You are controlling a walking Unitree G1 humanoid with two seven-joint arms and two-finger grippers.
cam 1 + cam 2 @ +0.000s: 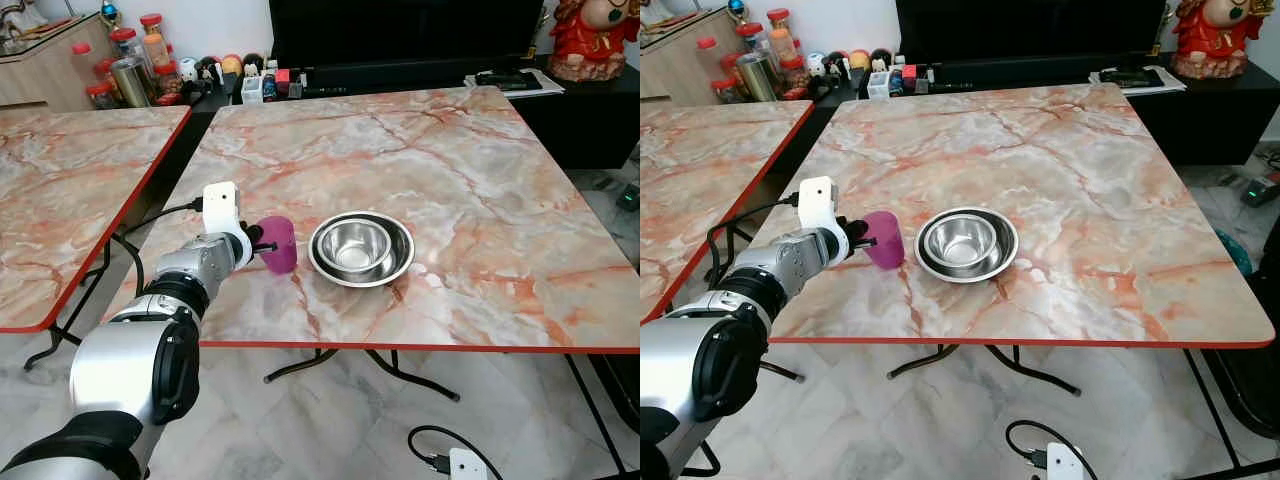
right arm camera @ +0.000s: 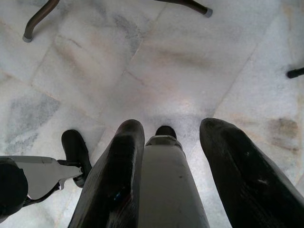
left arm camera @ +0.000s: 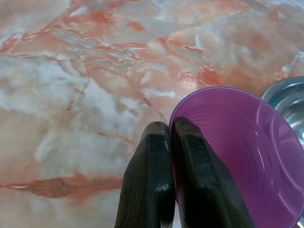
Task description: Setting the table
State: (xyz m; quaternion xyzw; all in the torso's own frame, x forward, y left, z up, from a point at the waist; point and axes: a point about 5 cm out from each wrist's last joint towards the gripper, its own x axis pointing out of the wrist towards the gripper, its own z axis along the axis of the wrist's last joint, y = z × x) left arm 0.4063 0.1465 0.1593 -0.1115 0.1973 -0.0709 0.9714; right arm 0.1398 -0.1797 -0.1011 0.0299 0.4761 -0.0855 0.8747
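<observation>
Nearest the camera, at about seven o'clock in the head views, the silver left arm reaches up and forward over the red-edged rim of the marble table (image 1: 480, 170), and the left gripper (image 1: 262, 243) sits at its end with the black fingers (image 3: 152, 190) pressed together on the wall of a purple cup (image 1: 279, 244) — one finger outside the rim, the other just inside it, as the left wrist view shows. The cup stands upright on the tabletop near the front edge, directly beside the gripper at its three o'clock. Just beside the cup, at its three o'clock, lie stacked steel bowls (image 1: 361, 248), their rim close to the cup though contact cannot be judged; a sliver of that steel rim (image 3: 287, 102) also shows past the cup in the left wrist view. The right gripper (image 2: 185, 166) hangs idle over the pale tiled floor (image 2: 156, 61), its two fingers spread apart. Above the floor at five o'clock is the right arm's white wrist housing with a black cable (image 1: 465, 465). A second marble table (image 1: 70, 190) stands at nine o'clock. Farther back, at eleven o'clock, jars with red lids (image 1: 135, 60) crowd a low surface, and at twelve o'clock — beyond the table's far edge — a black cabinet (image 1: 400, 40) runs along the wall, with a red figurine (image 1: 590, 35) at one o'clock.
</observation>
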